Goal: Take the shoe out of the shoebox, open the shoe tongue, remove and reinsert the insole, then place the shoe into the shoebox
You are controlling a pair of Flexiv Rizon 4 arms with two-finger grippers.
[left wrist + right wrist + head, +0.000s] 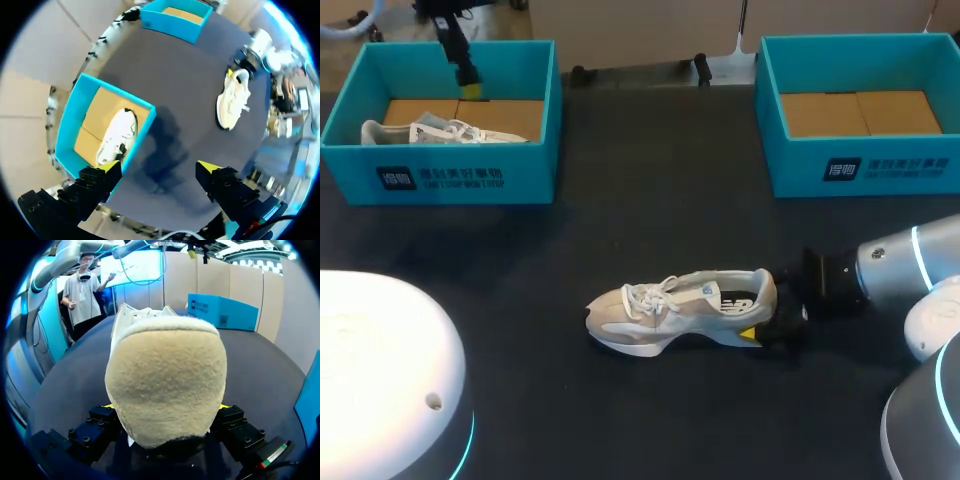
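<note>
A beige and white shoe (675, 305) lies upright on the dark table, toe to the left, also seen in the left wrist view (232, 102). My right gripper (760, 312) is at its heel, and in its own view the heel (165, 385) fills the gap, touching both fingers of the gripper (165, 407). My left gripper (470, 85) hangs open above the left blue shoebox (460, 175), with nothing between its fingers (157, 167). A second pale shoe (445, 131) lies inside that box (120, 95).
Another blue shoebox (865, 165), with only cardboard showing inside, stands at the back right. The left shoebox (222, 310) shows ahead of the held shoe in the right wrist view. Bare dark table lies between the boxes and around the shoe.
</note>
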